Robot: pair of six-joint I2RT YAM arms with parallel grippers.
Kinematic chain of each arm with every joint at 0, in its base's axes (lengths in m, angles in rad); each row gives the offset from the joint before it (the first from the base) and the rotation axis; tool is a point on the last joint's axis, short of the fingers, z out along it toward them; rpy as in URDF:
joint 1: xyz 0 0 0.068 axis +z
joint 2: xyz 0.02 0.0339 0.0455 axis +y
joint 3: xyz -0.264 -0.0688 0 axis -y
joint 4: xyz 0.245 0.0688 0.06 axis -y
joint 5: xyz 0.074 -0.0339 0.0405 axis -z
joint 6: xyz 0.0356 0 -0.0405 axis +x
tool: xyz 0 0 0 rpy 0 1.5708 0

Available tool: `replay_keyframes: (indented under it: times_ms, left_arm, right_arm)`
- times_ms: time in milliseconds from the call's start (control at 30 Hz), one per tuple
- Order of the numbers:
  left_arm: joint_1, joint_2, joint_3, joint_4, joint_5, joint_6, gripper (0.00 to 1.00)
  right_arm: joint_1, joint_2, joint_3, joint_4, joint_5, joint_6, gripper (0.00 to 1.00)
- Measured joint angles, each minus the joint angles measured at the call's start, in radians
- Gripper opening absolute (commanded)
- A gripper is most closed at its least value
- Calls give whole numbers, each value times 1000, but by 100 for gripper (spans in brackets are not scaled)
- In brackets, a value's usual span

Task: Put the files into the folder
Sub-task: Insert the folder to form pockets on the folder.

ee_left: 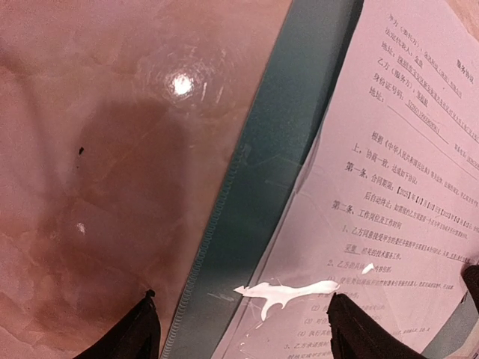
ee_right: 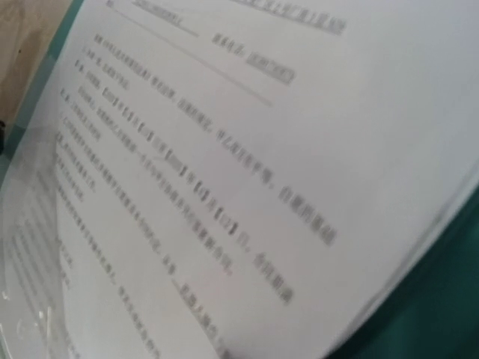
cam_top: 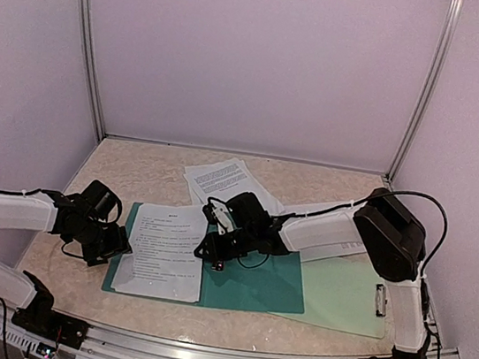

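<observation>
The dark teal folder [cam_top: 256, 282] lies flat in the middle of the table. One printed sheet of the files [cam_top: 164, 249] rests on its left half, and further files [cam_top: 222, 179] lie fanned behind it. My left gripper [cam_top: 110, 247] hovers open at the folder's left edge [ee_left: 258, 187]. Its dark fingertips [ee_left: 138, 333] straddle that edge and the sheet's [ee_left: 389, 187] margin. My right gripper [cam_top: 217, 246] sits low at the sheet's right edge. The right wrist view is filled by blurred print on the sheet [ee_right: 224, 172] with teal folder [ee_right: 441, 307] beside it. The right fingers are hidden.
A pale mint-green clipboard [cam_top: 343, 297] with a metal clip [cam_top: 381, 299] lies partly under the folder's right side. The right arm [cam_top: 388, 236] reaches across above it. Bare marbled tabletop [ee_left: 97, 149] shows left of the folder. White walls enclose the back and sides.
</observation>
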Motion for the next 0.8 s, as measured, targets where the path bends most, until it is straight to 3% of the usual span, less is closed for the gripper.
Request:
replay_keyframes:
  times_ms: [67, 200, 367, 800]
  left_arm:
    - [0, 0, 0, 0, 0, 0, 74]
    - [-5, 0, 0, 0, 1, 0, 73]
    - [-13, 0, -2, 5, 5, -8, 72]
    - [-21, 3, -8, 32, 12, -32, 72]
  right_arm:
    - [5, 0, -8, 11, -2, 8, 19]
    - [11, -5, -24, 25, -7, 15, 7]
    - [14, -8, -40, 30, -7, 35, 0]
    - [15, -8, -45, 47, -6, 80, 0]
